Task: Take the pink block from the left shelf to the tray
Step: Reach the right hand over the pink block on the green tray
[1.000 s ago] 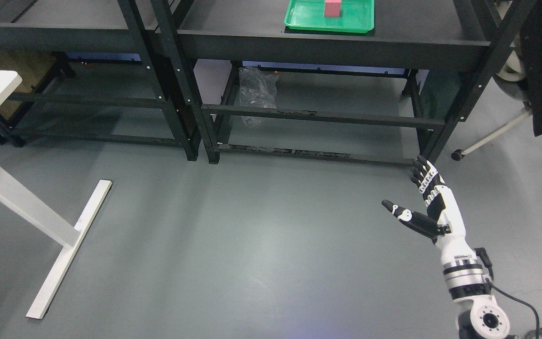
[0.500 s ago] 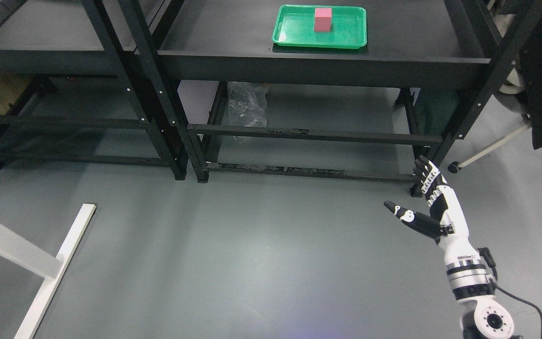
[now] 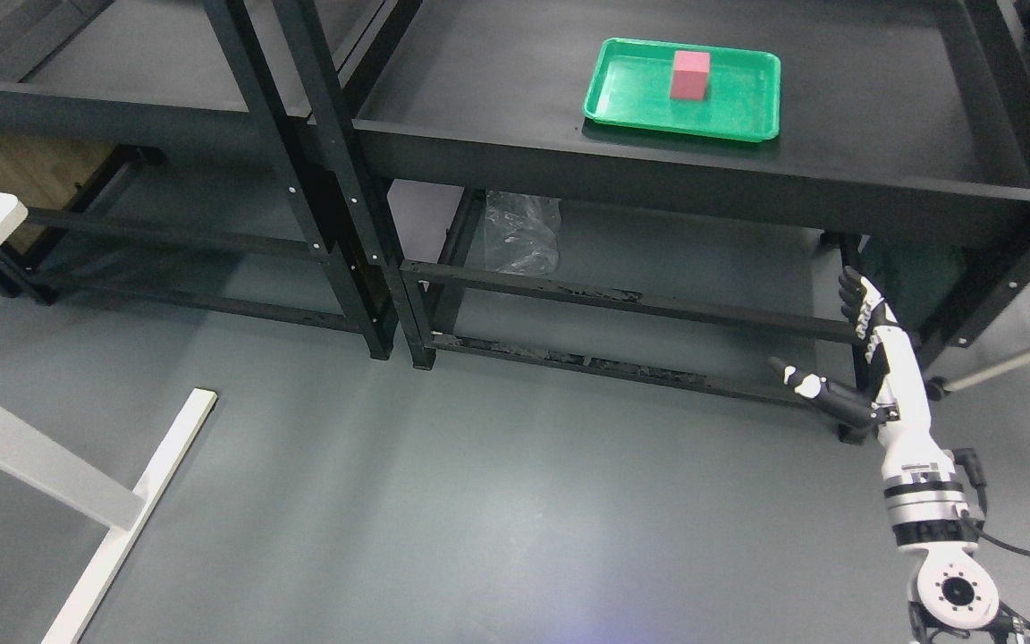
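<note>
Right hand (image 3: 868,358), fingers spread and thumb splayed toward the picture's left, gripping nothing and touching nothing; hanging low in front of the right shelf's (image 3: 882,192) lower right leg, above the grey floor (image 3: 479,501). Forearm rising from the lower right corner of the view, wrist nearly straight, palm facing left, fingertips pointing up toward the shelf's top front beam. Pink block (image 3: 690,73) standing upright inside the green tray (image 3: 604,105), nearer the tray's far edge and slightly right of its middle. Tray resting on the right shelf's top deck, close to that deck's front edge and near the middle of its width. Left shelf (image 3: 122,98) standing just beside the right one, uprights nearly touching. Crumpled clear plastic bag (image 3: 524,231) lying under the right shelf, near its left legs. White table leg (image 3: 113,528) crossing the lower left corner.
</note>
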Available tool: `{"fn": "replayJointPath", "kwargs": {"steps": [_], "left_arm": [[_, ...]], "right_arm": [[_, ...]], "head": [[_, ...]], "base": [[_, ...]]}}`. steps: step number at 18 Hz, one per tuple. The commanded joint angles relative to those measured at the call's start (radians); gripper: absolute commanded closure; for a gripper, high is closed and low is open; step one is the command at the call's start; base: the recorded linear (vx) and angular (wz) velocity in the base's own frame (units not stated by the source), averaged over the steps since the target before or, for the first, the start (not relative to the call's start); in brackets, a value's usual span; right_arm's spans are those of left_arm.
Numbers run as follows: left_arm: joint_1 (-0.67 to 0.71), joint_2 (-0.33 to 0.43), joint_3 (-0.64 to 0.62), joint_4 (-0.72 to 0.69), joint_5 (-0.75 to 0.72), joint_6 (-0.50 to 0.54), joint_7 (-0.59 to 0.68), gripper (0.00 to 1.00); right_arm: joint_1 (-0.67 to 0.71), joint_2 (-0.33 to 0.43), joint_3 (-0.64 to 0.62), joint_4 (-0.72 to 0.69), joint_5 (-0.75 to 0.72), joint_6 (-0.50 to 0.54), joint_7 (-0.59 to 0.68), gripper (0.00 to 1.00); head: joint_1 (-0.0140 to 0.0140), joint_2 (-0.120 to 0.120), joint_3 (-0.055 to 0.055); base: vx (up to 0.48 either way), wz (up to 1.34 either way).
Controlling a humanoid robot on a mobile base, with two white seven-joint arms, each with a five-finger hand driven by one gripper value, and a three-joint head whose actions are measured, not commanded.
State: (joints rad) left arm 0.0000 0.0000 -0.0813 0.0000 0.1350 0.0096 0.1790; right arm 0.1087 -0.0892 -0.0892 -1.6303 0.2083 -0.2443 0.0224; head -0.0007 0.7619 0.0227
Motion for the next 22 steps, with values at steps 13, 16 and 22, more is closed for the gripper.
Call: {"fn": "replayJointPath", "kwargs": {"steps": [13,16,22], "left_arm": [[-0.029,0.017,0.0,-0.017,0.0,0.0,0.0,0.0],[-0.031,0.017,0.0,-0.017,0.0,0.0,0.0,0.0],[-0.029,0.017,0.0,-0.017,0.0,0.0,0.0,0.0]], "right_arm": [[-0.029,-0.07,0.002,0.001,1.017,-0.013,-0.058,0.0],[-0.041,-0.069,0.028,0.001,1.085,-0.012,-0.1,0.0],[-0.03,-0.038,0.045,0.001,1.089,-0.01,-0.108,0.0]], "head": [[0.0,0.0,0.0],[0.0,0.0,0.0],[0.0,0.0,0.0]], "base": [[0.267,0.15],[0.315,-0.08],[0.302,-0.12]]}}
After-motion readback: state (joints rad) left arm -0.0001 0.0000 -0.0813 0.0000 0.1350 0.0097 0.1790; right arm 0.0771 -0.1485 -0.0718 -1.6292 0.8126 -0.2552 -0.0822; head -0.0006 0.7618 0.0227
